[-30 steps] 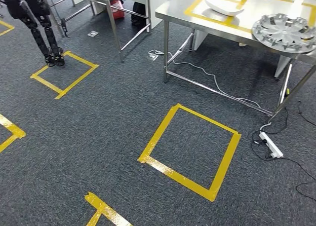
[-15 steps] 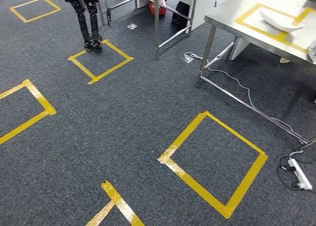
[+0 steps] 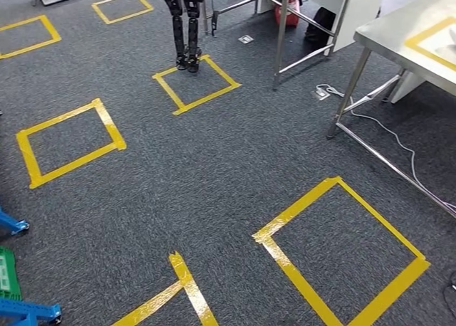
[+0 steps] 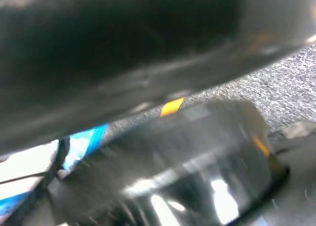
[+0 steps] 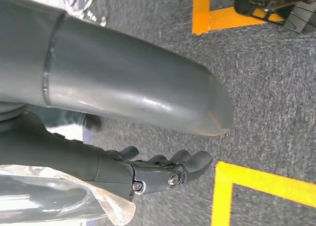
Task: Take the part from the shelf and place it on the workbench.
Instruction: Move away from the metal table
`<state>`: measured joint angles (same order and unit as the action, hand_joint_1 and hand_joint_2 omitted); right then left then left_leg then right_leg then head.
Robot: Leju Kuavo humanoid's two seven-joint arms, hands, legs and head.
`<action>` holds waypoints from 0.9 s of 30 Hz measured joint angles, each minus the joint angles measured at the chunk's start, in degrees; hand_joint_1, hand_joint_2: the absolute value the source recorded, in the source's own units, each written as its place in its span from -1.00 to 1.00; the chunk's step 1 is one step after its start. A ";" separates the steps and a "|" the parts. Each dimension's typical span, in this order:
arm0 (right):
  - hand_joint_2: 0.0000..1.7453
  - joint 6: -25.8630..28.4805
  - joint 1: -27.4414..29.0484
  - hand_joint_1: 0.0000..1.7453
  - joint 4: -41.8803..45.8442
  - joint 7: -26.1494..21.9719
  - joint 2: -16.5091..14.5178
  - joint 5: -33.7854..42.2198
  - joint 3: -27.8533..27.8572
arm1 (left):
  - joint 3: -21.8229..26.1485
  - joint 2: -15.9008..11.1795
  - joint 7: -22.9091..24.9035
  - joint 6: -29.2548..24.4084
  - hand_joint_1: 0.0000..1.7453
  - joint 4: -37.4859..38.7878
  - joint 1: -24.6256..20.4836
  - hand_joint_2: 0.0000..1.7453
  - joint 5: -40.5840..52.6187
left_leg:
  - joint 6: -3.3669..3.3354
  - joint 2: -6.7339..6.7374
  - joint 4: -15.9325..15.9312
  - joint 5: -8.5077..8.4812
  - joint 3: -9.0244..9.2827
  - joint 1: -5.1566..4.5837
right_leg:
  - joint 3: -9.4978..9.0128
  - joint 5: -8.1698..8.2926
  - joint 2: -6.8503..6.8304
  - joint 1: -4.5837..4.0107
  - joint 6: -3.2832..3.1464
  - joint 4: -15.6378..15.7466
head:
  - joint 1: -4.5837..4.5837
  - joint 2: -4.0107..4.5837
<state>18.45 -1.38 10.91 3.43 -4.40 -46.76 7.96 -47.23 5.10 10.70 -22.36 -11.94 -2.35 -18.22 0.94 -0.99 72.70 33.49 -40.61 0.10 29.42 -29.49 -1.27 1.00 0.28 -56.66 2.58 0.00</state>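
Right hand (image 5: 156, 171) hangs over the dark grey carpet (image 5: 268, 83), dark fingers (image 5: 190, 163) loosely stretched out side by side, holding nothing, with yellow tape squares (image 5: 260, 184) just past the fingertips. Left wrist view's a dark blur, so can't tell how those fingers sit. The steel workbench with yellow tape outline (image 3: 414, 45) is at the far right; can't make out the part.

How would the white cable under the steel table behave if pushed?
Probably floppy: the white cable lies in loose curves on the carpet. Likely light, dragging rather than resisting. It might snag on the steel table's frame.
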 joint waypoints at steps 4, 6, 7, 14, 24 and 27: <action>-1.00 0.11 0.22 -1.00 -0.01 0.01 0.13 -0.24 -0.01 | -0.42 -0.12 -0.42 -0.05 -1.00 -0.24 0.50 -1.00 0.52 | 0.27 2.06 -5.97 -4.69 3.27 0.48 | -0.94 -0.80 -3.26 -0.03 0.37 -0.02 | -0.02 0.00; -1.00 0.21 0.20 -1.00 -0.01 0.07 0.18 -0.63 -0.02 | -0.76 -0.23 -0.42 -0.13 -1.00 -0.79 0.64 -1.00 0.84 | -0.27 4.57 -12.47 -6.62 6.71 0.06 | -1.21 -1.43 -4.47 -0.29 1.06 -0.08 | 0.02 0.00; -1.00 0.27 0.17 -1.00 -0.01 0.13 0.21 -0.80 -0.04 | -0.98 -0.31 -0.34 -0.20 -1.00 -1.19 0.73 -1.00 1.00 | -0.66 5.24 -13.85 -6.61 7.41 -0.20 | -1.34 -1.72 -5.06 -0.40 1.44 -0.04 | 0.08 0.00; -1.00 1.38 0.05 -1.00 -0.01 1.64 -0.04 -2.54 -1.01 | -2.25 -2.03 2.03 -1.82 -1.00 -5.41 2.30 -1.00 0.82 | -2.88 0.97 -14.75 -6.64 7.63 -0.19 | 3.00 -8.18 0.39 0.11 2.75 -10.62 | 0.84 0.00; -1.00 0.41 -1.77 -1.00 0.03 6.00 -2.90 -7.64 -5.63 | -2.52 -7.23 8.04 -2.80 -1.00 -16.11 6.57 -1.00 -3.45 | -1.20 -7.34 -14.44 -6.38 7.46 0.14 | 1.93 -0.05 6.58 0.38 1.68 -1.30 | 0.88 -0.01; -1.00 0.26 -2.20 -1.00 0.14 6.31 -3.29 -7.79 -6.19 | -2.52 -7.31 6.67 -1.84 -1.00 -15.86 6.38 -1.00 -3.59 | -0.28 -4.93 -12.24 -4.97 6.31 0.13 | 1.10 0.35 4.05 0.36 0.71 -0.48 | 0.64 -0.01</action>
<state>18.72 -3.58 11.05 9.74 -7.69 -54.55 1.77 -49.75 -2.21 17.37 -24.19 -27.81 4.04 -21.81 0.65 -5.93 60.46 28.52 -34.30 0.23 30.52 -29.15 2.78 1.36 0.99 -57.13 3.22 -0.01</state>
